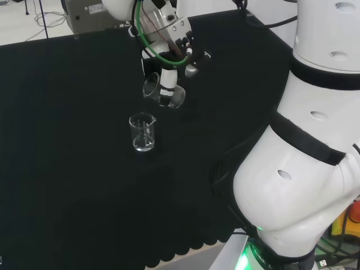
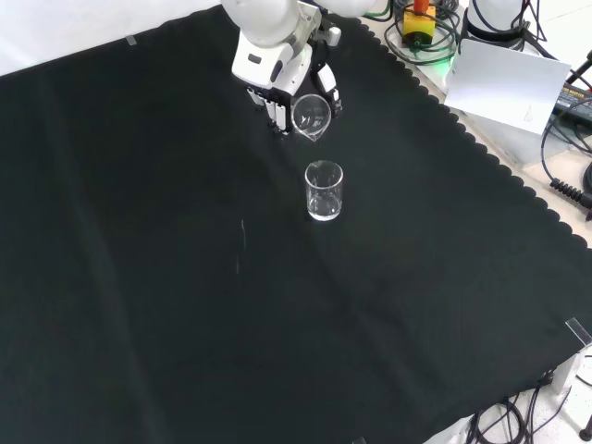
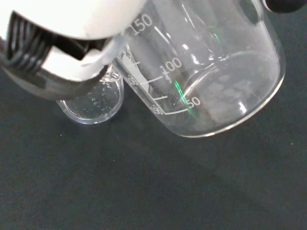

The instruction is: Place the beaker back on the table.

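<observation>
Right up close in the wrist view: clear glass beaker with white graduation marks [image 3: 211,81], tipped well over, base hanging above the black cloth-covered worktop [image 3: 144,191] with a visible gap, so not set down. Gripped by the black and white robot hand [image 3: 57,52], fingers curled round the glass wall. Just past it in that same view, a second, smaller clear glass beaker [image 3: 93,103] standing upright on the cloth. Same story from the front view: held beaker [image 2: 311,114] tilted with its mouth facing the camera and spout down, clamped in the hand [image 2: 277,88] at the top of the cloth [image 2: 139,277], upright beaker [image 2: 324,191] just below it and apart from it. From the head view, hand [image 1: 169,84] wrapped around the tilted beaker [image 1: 160,93], lifted off the worktop [image 1: 67,169], and the standing beaker [image 1: 142,132] near, slightly left and closer to the camera, not touching. Can't tell whether either beaker has liquid in it.
</observation>
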Robot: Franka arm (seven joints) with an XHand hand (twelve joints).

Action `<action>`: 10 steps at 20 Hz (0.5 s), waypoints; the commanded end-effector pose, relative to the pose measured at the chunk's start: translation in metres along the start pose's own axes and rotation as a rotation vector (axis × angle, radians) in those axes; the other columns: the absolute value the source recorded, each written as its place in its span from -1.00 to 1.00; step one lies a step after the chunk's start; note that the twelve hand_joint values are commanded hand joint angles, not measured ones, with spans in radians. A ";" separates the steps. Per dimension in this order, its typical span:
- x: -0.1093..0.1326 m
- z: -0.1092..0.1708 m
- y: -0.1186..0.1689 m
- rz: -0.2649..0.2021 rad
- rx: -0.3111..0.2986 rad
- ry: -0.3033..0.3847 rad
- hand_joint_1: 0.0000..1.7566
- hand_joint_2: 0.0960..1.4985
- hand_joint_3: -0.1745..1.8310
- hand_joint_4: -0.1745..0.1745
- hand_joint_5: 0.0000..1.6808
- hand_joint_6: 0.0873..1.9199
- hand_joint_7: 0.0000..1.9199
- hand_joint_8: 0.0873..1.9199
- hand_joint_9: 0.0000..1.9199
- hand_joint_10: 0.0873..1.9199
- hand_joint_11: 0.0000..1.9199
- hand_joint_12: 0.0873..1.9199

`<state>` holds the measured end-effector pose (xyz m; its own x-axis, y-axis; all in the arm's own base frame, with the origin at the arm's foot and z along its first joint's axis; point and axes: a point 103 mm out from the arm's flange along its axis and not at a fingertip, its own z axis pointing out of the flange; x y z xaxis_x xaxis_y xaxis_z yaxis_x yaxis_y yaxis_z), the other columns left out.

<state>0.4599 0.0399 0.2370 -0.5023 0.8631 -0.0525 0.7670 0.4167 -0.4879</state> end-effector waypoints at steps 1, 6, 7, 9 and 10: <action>-0.008 0.005 -0.001 -0.033 -0.047 0.026 0.29 -0.24 -0.10 1.00 0.48 -0.28 0.60 -0.44 0.76 -0.90 0.53 -0.41; -0.015 0.011 0.000 -0.061 -0.099 0.048 0.29 -0.24 -0.10 1.00 0.48 -0.28 0.60 -0.44 0.76 -0.90 0.53 -0.41; -0.018 0.013 0.001 -0.068 -0.109 0.053 0.29 -0.24 -0.10 1.00 0.48 -0.28 0.60 -0.44 0.76 -0.90 0.53 -0.41; -0.023 0.014 0.002 -0.075 -0.132 0.062 0.29 -0.24 -0.10 1.00 0.48 -0.28 0.60 -0.44 0.76 -0.90 0.53 -0.41; -0.026 0.015 0.003 -0.077 -0.142 0.067 0.29 -0.24 -0.10 1.00 0.48 -0.28 0.60 -0.44 0.76 -0.90 0.53 -0.41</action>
<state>0.4650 0.0255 0.2276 -0.5375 0.8432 0.0134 0.7678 0.4959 -0.4058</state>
